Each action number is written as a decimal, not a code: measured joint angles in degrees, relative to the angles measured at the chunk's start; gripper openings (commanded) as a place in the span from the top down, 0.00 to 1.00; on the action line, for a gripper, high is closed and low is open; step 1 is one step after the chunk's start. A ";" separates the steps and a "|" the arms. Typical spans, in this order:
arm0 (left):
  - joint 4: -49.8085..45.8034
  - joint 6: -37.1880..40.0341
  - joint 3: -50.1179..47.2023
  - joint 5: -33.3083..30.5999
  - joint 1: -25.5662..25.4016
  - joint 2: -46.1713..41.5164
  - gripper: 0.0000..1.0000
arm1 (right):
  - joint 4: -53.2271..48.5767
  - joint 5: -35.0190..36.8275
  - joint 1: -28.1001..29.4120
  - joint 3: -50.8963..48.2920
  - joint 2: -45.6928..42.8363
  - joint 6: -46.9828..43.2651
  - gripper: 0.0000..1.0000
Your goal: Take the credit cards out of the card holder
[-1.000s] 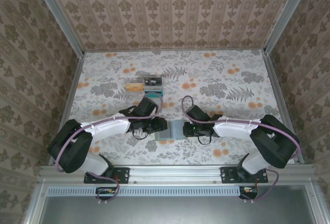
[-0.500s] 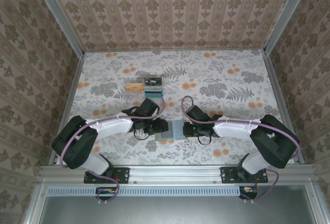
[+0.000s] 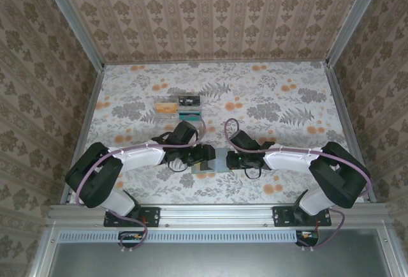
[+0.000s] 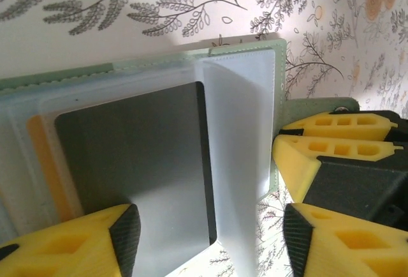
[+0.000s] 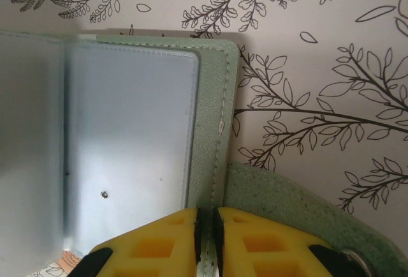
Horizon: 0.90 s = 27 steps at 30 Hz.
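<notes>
- The floral desk (image 3: 287,98) carries the card holder (image 3: 210,166) at its 6 o'clock edge, lying open.
- The left claw (image 4: 210,233), at the holder's 9 o'clock, stands wide, straddling a clear sleeve.
- The right claw (image 5: 207,239), at 3 o'clock, pinches the holder's green edge.
- The credit cards (image 4: 134,162) sit in the sleeves, a yellow-orange edge at 9 o'clock.

Two tools (image 4: 210,239) (image 5: 207,239), one card holder (image 5: 213,130) with two cards (image 4: 140,162) showing, three small objects (image 3: 169,106) beyond.
</notes>
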 measured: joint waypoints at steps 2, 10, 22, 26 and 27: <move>0.17 -0.13 0.02 0.28 -0.02 0.00 0.29 | 0.13 -0.02 0.00 0.00 0.00 0.17 0.79; -0.11 0.33 3.17 1.01 -1.31 0.00 0.34 | 0.37 -0.02 0.13 -0.11 -0.15 0.20 0.77; 2.51 0.70 6.91 3.91 -2.82 4.92 0.37 | -2.69 5.40 -1.11 -4.68 -14.12 2.40 0.72; 2.51 0.70 6.91 4.31 -2.97 6.21 0.38 | -2.62 5.49 -2.38 -5.09 -18.10 2.51 0.72; 2.54 0.72 6.91 4.31 -2.97 6.21 0.39 | -2.64 5.44 -2.58 -5.07 -18.14 2.51 0.72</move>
